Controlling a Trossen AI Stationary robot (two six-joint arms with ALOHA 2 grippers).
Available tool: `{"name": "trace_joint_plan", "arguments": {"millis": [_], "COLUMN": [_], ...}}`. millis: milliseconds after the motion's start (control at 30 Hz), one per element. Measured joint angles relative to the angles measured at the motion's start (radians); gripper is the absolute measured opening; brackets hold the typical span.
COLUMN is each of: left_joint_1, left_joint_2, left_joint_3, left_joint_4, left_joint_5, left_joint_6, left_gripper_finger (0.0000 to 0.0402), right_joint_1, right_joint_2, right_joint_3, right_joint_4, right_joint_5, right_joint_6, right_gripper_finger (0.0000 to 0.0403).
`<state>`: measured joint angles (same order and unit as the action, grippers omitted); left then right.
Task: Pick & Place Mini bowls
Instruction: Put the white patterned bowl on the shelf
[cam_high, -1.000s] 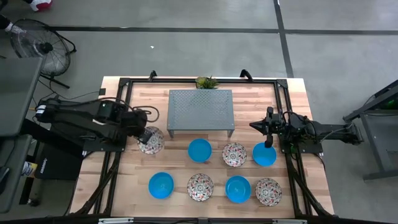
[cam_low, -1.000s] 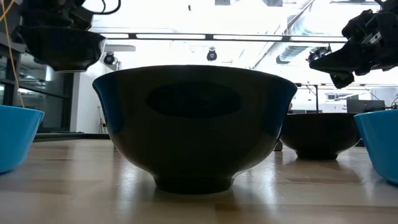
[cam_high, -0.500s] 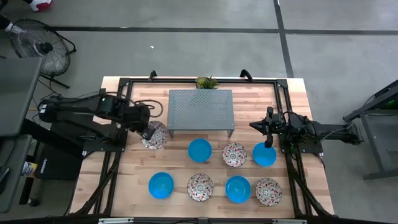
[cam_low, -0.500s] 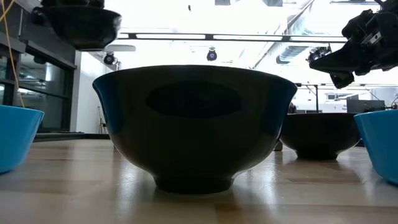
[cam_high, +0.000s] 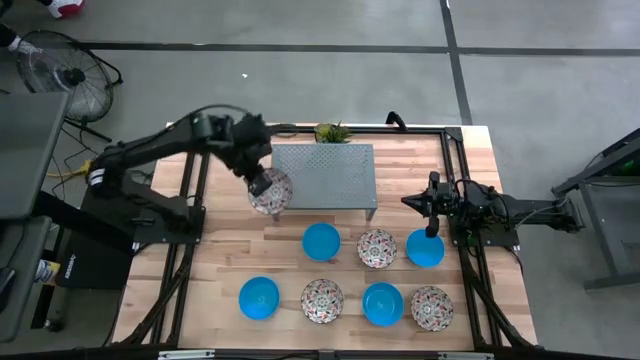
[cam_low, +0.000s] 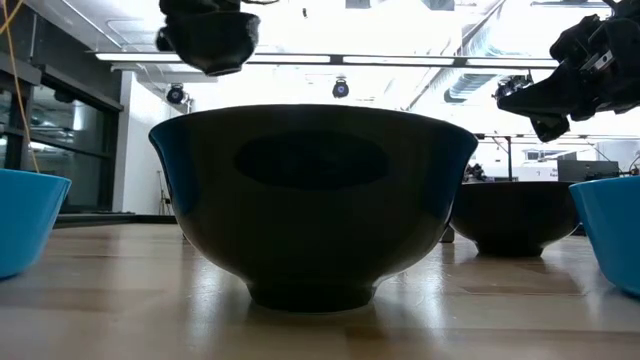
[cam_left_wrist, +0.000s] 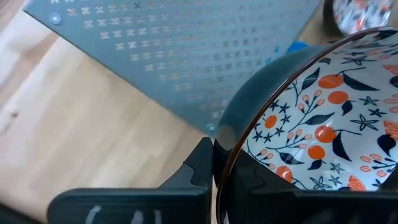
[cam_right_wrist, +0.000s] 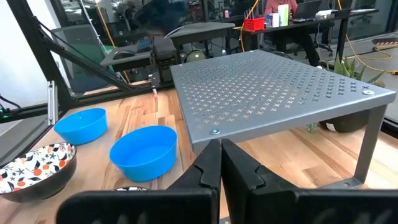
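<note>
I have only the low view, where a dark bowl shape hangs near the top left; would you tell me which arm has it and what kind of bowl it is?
Observer: The left gripper has it, clamped on the rim. It is a floral mini bowl, white inside with a red-and-dark pattern.
Operator: Thank you. Where is it over the table?
Observer: In the high view it overlaps the grey perforated shelf at the corner nearest the left arm, on the side facing the bowl rows.
Operator: And the right arm?
Observer: The right gripper is shut and empty, off the shelf's other end, just behind a blue mini bowl.
</note>
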<state>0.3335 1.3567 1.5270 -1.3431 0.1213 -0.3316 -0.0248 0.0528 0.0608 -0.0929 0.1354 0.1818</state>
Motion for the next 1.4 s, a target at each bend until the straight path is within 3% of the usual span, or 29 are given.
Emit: {"name": "trace_joint_plan", "arguments": {"millis": [333,600,1400], "left_joint_1": [0.225,0.277,0.214], "left_joint_2": [0.261,0.442,0.603], "left_joint_3": [0.277,0.440,0.476], "left_joint_4": [-0.168,-0.221,-0.222], "left_joint_5": [0.176,0.208,0.160], "left_joint_6": [0.329,0.384,0.389], "left_gripper_finger": [0.0005,0.0005,0.0005], "right_joint_1": [0.000,0.000,0.000], "right_joint_2": [0.000,0.000,0.000], "right_joint_3": [0.000,0.000,0.000], "right_joint_4": [0.000,0.000,0.000], "right_joint_5": [0.000,0.000,0.000], "right_joint_6": [0.000,0.000,0.000], "right_gripper_finger": [0.0000,0.0000,0.0000]}}
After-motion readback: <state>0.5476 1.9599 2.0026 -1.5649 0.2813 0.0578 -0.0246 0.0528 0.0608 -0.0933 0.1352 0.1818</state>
